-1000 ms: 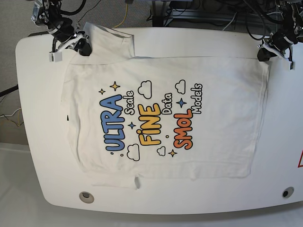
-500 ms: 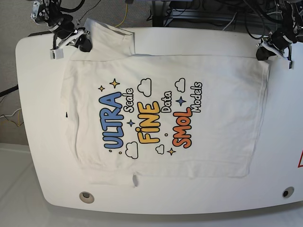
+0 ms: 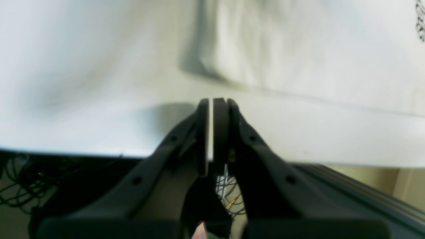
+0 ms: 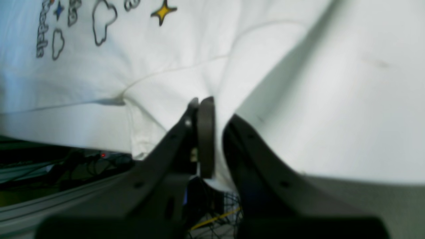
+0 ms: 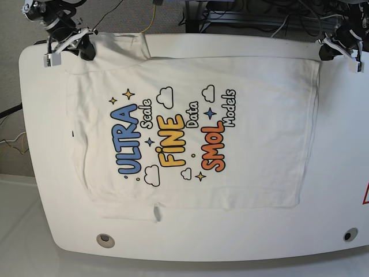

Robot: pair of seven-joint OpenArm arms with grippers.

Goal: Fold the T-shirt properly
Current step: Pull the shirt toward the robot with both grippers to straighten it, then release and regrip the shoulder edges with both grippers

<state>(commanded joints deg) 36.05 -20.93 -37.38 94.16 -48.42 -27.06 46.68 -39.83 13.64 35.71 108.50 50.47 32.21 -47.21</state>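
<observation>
Grippers: right [image 4: 212, 109] pinching T-shirt [image 5: 190, 133] fabric; left [image 3: 214, 103] pressed together, nothing between.

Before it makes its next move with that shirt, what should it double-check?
1. Right gripper gripping the T-shirt: ok. Cloth is bunched between its closed fingers.
2. Left gripper holding cloth: cannot tell. Its jaws are together, but in the blurred wrist view the shirt corner seems to lie just ahead of them.
3. Shirt spread flat with the print up: ok. It looks mostly smooth in the base view.
4. Shirt fully on the table: not ok. Cloth beside the right gripper hangs past the far edge.
</observation>
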